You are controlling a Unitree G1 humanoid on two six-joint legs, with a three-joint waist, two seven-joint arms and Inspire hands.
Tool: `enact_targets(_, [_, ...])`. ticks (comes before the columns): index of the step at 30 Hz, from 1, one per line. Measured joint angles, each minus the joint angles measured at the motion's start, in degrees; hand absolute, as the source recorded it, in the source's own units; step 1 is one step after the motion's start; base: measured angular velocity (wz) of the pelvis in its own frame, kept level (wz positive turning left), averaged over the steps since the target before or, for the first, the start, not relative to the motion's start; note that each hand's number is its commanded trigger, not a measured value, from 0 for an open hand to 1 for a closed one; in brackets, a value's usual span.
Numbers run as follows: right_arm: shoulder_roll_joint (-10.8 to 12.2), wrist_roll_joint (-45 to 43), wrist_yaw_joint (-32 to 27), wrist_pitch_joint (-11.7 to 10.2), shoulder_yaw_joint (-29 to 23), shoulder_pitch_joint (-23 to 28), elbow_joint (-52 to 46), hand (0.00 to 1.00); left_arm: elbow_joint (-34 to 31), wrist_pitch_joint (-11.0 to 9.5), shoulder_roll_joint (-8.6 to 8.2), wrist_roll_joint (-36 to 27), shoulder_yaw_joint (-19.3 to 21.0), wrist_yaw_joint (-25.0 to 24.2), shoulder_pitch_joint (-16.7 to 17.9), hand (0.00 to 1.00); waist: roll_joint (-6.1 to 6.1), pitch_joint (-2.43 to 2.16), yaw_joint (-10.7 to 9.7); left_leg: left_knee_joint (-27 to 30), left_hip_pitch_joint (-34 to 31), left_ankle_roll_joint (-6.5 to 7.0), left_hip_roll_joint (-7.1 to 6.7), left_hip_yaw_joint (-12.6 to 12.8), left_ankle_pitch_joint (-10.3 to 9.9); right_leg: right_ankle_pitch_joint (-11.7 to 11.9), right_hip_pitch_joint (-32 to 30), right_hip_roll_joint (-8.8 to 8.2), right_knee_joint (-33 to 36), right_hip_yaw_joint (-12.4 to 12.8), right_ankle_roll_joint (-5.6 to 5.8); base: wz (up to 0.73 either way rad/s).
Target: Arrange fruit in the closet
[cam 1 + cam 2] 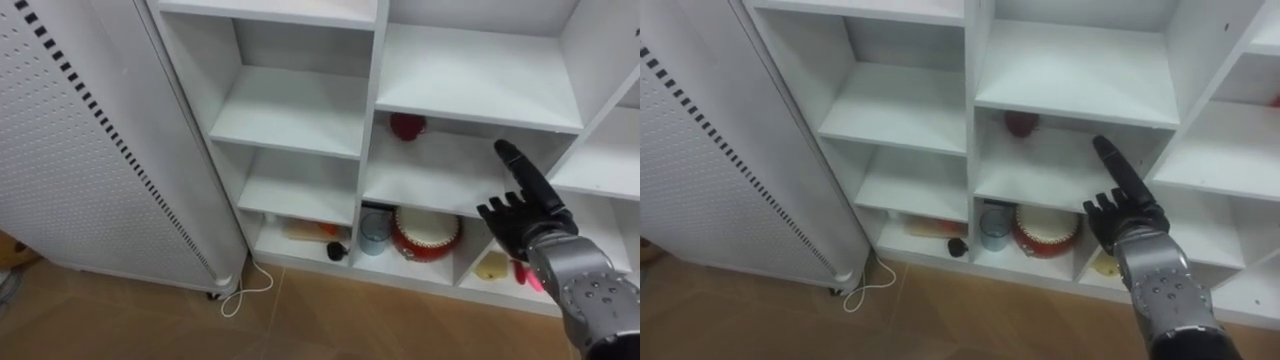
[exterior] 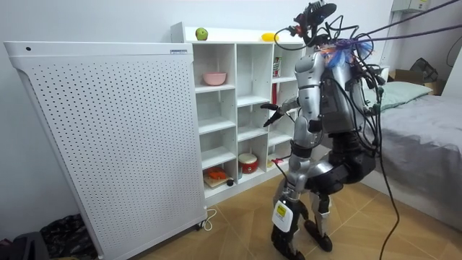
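A red apple (image 1: 407, 125) lies at the back of the middle compartment of the white closet shelves (image 1: 300, 110). My right hand (image 1: 530, 215) hovers open in front of that compartment, to the right of the apple and apart from it, holding nothing. In the room view a green apple (image 2: 201, 34) and a yellow fruit (image 2: 268, 36) sit on top of the closet. My left hand (image 2: 280, 165) hangs low by my side in the room view. I stand facing the shelves.
The bottom row holds a red drum (image 1: 425, 235), a blue cup (image 1: 374, 232), a yellow item (image 1: 492, 266) and orange items (image 1: 305, 230). A pink bowl (image 2: 214, 78) sits on an upper shelf. A white perforated panel (image 1: 90, 150) stands on the left, a bed (image 2: 426, 137) behind me.
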Motion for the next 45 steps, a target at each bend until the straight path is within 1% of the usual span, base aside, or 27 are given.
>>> enact_targets(3, [-0.1, 0.2, 4.2, 0.8, 1.1, 1.1, 4.9, 0.0, -0.2, 0.4, 0.1, 0.0, 0.1, -1.4, 0.1, 0.0, 0.23, 0.15, 0.8, -1.1, 3.2, -0.18, 0.18, 0.0, -0.4, -0.2, 3.2, 0.52, -1.3, 0.0, 0.06, -0.06])
enact_targets(5, [-0.3, 0.0, 7.1, 1.5, 1.5, 2.2, 9.0, 0.0, -0.3, 0.5, 0.1, 0.1, 0.2, -1.8, 0.2, 0.0, 0.48, 0.31, 1.8, -2.2, 5.6, -0.27, 0.82, 0.1, -0.5, -0.2, 5.6, 1.12, -3.0, -0.2, 0.0, -0.08])
enact_targets(7, [-0.7, -0.2, 9.9, 2.3, 2.7, 5.0, 12.0, 0.0, -0.1, 1.1, 0.23, 0.1, 0.2, -2.5, 0.1, 0.0, 0.66, 0.42, 2.2, -3.5, 8.2, -0.37, 0.79, 0.0, -0.6, 0.0, 8.4, 1.21, -4.3, -0.8, 0.19, 0.05])
enact_targets(8, [-1.0, -0.6, 11.5, 2.9, 3.3, 7.3, 12.9, 0.0, 0.0, 1.2, 0.41, 0.0, 0.2, -3.0, 0.0, 0.0, 1.1, 0.43, 2.3, -4.3, 9.6, -0.47, 0.77, -0.6, -0.6, -0.1, 10.3, 1.25, -5.4, -1.6, 0.19, 0.14])
enact_targets(9, [-1.0, -1.4, 13.3, 3.4, 3.6, 9.4, 14.1, 0.0, 0.1, 1.2, 1.0, 0.0, 0.3, -3.8, 0.0, 0.0, 1.33, 0.48, 2.5, -5.1, 11.0, -0.7, 0.81, -1.1, -0.6, 0.0, 12.0, 1.67, -6.7, -1.8, 0.26, 0.13])
enact_targets(10, [-1.0, -2.1, 14.3, 3.7, 3.8, 10.3, 15.0, 0.0, 0.1, 1.2, 1.32, 0.0, 0.4, -4.2, 0.0, 0.0, 1.39, 0.52, 2.4, -5.6, 11.7, -0.8, 0.85, -1.2, -0.6, 0.1, 12.8, 1.94, -7.4, -1.9, 0.34, 0.0])
enact_targets(12, [-1.1, -6.1, 17.4, 4.3, 4.1, 13.9, 18.2, 0.0, 0.2, 1.0, 2.01, 0.0, 2.9, -5.2, -0.2, 0.0, 1.62, 0.49, 2.3, -7.9, 15.0, -1.01, 0.99, -1.4, -0.6, 0.5, 16.1, 2.58, -10.1, -2.0, 0.53, -0.05])
enact_targets(13, [-1.1, -6.6, 18.1, 4.3, 4.6, 14.6, 19.0, 0.0, 0.3, 1.0, 2.14, 0.0, 3.4, -5.4, -0.2, 0.0, 1.64, 0.48, 2.2, -8.7, 15.8, -1.06, 0.94, -1.4, -0.5, 0.6, 16.9, 2.65, -10.8, -2.0, 0.61, -0.04])
enact_targets(17, [-1.3, -11.0, 22.9, 4.5, 5.7, 20.2, 23.9, 0.0, 1.6, 0.0, 3.18, -1.4, 6.8, -6.2, -1.1, 0.0, 1.71, 0.4, 0.4, -14.9, 23.2, -1.35, 1.02, -1.3, 0.3, 2.0, 24.1, 3.59, -17.2, -2.4, 1.12, -0.03])
enact_targets(20, [-1.3, -16.2, 25.8, 4.8, 6.1, 24.0, 24.3, 0.0, 2.2, -1.1, 3.49, -1.9, 8.3, -6.5, -1.3, 0.0, 1.98, 0.0, -1.3, -20.7, 29.1, -1.55, 1.67, -0.8, 1.4, 4.3, 30.2, 5.15, -24.4, -2.7, 1.32, -0.14])
enact_targets(21, [-1.3, -16.9, 26.9, 4.9, 6.6, 26.0, 24.3, 0.0, 2.2, -1.6, 3.48, -2.2, 9.0, -6.6, -0.8, 0.0, 2.03, -0.79, -1.8, -23.3, 31.2, -1.64, 1.89, -0.4, 1.9, 5.4, 32.5, 5.73, -27.7, -3.1, 1.4, -0.14])
enact_targets(22, [-1.3, -17.3, 27.5, 4.9, 6.6, 27.0, 24.3, 0.0, 2.2, -1.8, 3.44, -2.5, 9.5, -6.6, -0.5, 0.0, 2.11, -1.08, -2.0, -24.5, 32.5, -1.74, 1.96, -0.4, 2.2, 6.0, 33.9, 6.18, -29.2, -3.1, 1.51, -0.11])
enact_targets(24, [-1.3, -18.1, 29.0, 4.9, 6.6, 31.5, 24.1, 0.0, 2.0, -2.2, 3.58, -2.4, 10.5, -6.7, 0.3, 0.0, 2.29, -2.15, -2.9, -28.5, 38.1, -1.88, 2.12, 0.0, 2.7, 7.6, 39.7, 7.11, -34.3, -3.2, 1.94, -0.08])
enact_targets(25, [-1.3, -18.1, 29.3, 4.9, 6.6, 32.9, 23.7, 0.0, 2.0, -2.3, 3.6, -2.1, 10.7, -6.7, 0.5, 0.0, 2.22, -2.42, -3.1, -29.3, 39.5, -1.89, 2.11, 0.2, 2.7, 7.6, 41.1, 7.21, -35.2, -3.1, 2.0, -0.09])
enact_targets(26, [-1.1, -18.3, 29.9, 4.9, 6.6, 35.5, 23.3, 0.0, 2.0, -2.6, 3.57, -1.5, 11.8, -6.7, 1.2, 0.0, 2.12, -2.86, -3.4, -31.3, 42.6, -2.01, 1.94, 0.5, 2.8, 7.7, 43.8, 7.3, -37.1, -3.1, 2.21, -0.12])
enact_targets(27, [-0.8, -19.9, 30.0, 4.9, 6.6, 38.0, 22.6, 0.0, 1.8, -3.0, 3.57, -1.0, 12.8, -6.4, 2.3, 0.0, 2.08, -3.13, -3.7, -33.5, 45.5, -2.12, 1.85, 0.8, 2.8, 7.9, 46.5, 7.47, -39.1, -3.2, 2.42, -0.15])
enact_targets(29, [0.1, -21.6, 30.0, 4.9, 6.5, 41.3, 21.9, 0.0, 0.1, -3.1, 3.5, -0.3, 14.6, -5.9, 3.9, 0.0, 2.01, -3.21, -3.8, -35.9, 49.3, -2.31, 1.9, 1.5, 3.0, 8.3, 50.1, 7.94, -41.8, -3.2, 2.61, -0.21])
enact_targets(30, [0.8, -22.6, 30.0, 4.9, 6.5, 43.1, 21.8, 0.0, -1.4, -3.2, 3.34, 0.5, 15.6, -5.7, 5.5, 0.0, 1.96, -3.24, -4.0, -36.7, 51.0, -2.34, 1.87, 1.9, 3.0, 8.8, 52.1, 8.21, -43.6, -3.7, 2.63, -0.2])
enact_targets(31, [1.2, -23.0, 30.1, 5.0, 6.5, 43.9, 21.6, 0.0, -2.2, -3.2, 3.15, 1.3, 16.1, -5.7, 6.2, 0.0, 1.95, -3.25, -4.1, -37.0, 51.7, -2.36, 1.87, 1.9, 3.0, 9.0, 52.9, 8.36, -44.3, -4.1, 2.65, -0.12])
enact_targets(32, [1.7, -23.8, 30.2, 5.0, 6.3, 45.7, 21.2, 0.0, -3.5, -3.3, 2.79, 2.8, 17.1, -5.7, 7.4, 0.0, 1.89, -3.25, -4.4, -37.9, 53.1, -2.37, 1.87, 1.8, 3.0, 9.1, 54.4, 8.51, -45.4, -4.7, 2.69, 0.0])
enact_targets(33, [2.4, -25.4, 30.2, 4.9, 5.5, 47.3, 21.1, 0.0, -4.0, -3.6, 2.67, 3.9, 17.9, -6.0, 8.5, 0.0, 1.95, -3.23, -5.1, -38.6, 54.3, -2.38, 1.81, 1.9, 3.0, 9.3, 55.9, 8.75, -46.6, -4.6, 2.79, 0.0])
enact_targets(36, [3.0, -32.3, 30.2, 4.9, 4.8, 49.4, 20.9, 0.0, -4.6, -3.9, 2.58, 5.3, 19.6, -6.3, 10.5, 0.0, 2.0, -3.2, -5.8, -40.2, 57.1, -2.41, 1.8, 1.9, 3.0, 9.5, 58.3, 8.97, -47.8, -4.4, 2.82, -0.06])
enact_targets(38, [3.0, -37.8, 30.1, 4.9, 4.7, 50.3, 21.0, 0.0, -4.6, -3.9, 2.56, 8.5, 20.6, -6.4, 11.7, 0.0, 2.17, -3.09, -6.8, -41.3, 59.0, -2.49, 1.8, 1.9, 3.1, 9.5, 59.7, 9.05, -48.0, -4.1, 2.82, -0.02])
enact_targets(39, [3.0, -38.7, 30.1, 4.9, 4.7, 50.5, 21.1, 0.0, -4.6, -3.9, 2.56, 9.2, 21.1, -6.4, 11.9, 0.0, 2.18, -3.1, -6.9, -41.7, 59.5, -2.55, 1.8, 1.9, 3.1, 9.5, 60.0, 9.09, -48.0, -3.7, 2.82, -0.04])
enact_targets(41, [3.4, -42.6, 30.0, 4.8, 4.5, 51.8, 21.4, 0.0, -4.4, -4.0, 2.45, 9.7, 23.3, -6.3, 13.0, 0.0, 1.71, -2.87, -7.0, -42.3, 61.1, -2.6, 1.73, 2.1, 3.1, 9.5, 61.3, 9.13, -49.0, -3.5, 2.85, -0.06])
enact_targets(44, [4.6, -49.8, 29.6, 4.8, 4.1, 53.5, 21.4, 0.0, -4.5, -4.2, 1.31, 10.1, 26.4, -5.9, 14.0, 0.0, 1.43, -2.88, -6.9, -42.7, 61.9, -2.62, 1.71, 2.8, 3.1, 9.5, 61.7, 9.22, -48.8, -3.1, 2.88, -0.08])
enact_targets(45, [5.1, -52.2, 29.5, 4.8, 3.6, 53.9, 21.6, 0.0, -4.5, -4.2, 0.99, 10.6, 26.7, -5.9, 14.5, 0.0, 1.49, -2.91, -6.9, -42.7, 61.9, -2.64, 1.74, 2.8, 3.1, 9.5, 62.0, 9.2, -48.8, -3.0, 2.89, 0.0])
